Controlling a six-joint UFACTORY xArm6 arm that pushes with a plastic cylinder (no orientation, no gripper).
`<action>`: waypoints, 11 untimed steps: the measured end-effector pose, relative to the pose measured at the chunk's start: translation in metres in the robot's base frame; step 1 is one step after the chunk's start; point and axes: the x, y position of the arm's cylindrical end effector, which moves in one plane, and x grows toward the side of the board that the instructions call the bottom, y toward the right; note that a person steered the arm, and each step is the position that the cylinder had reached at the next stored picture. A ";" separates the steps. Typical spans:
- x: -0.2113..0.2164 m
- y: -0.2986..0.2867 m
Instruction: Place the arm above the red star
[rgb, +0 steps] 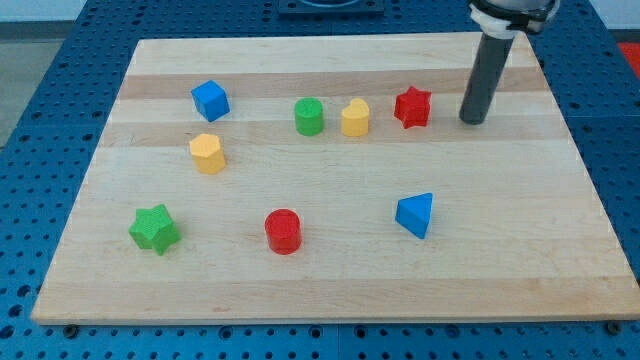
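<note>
The red star (412, 106) lies on the wooden board toward the view's upper right. My tip (473, 121) rests on the board just to the right of the red star, a short gap apart, at about the same height in the view. The dark rod rises from it toward the view's top edge. A yellow heart (355, 118) sits just left of the red star.
A green cylinder (309, 116) and a blue cube (210, 100) lie further left in the same row. A yellow hexagon (207, 153), a green star (154, 229), a red cylinder (283, 231) and a blue triangle (416, 214) lie lower. The board's edge (560, 110) runs at right.
</note>
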 end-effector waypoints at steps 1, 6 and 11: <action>-0.009 0.048; -0.050 -0.033; -0.104 -0.040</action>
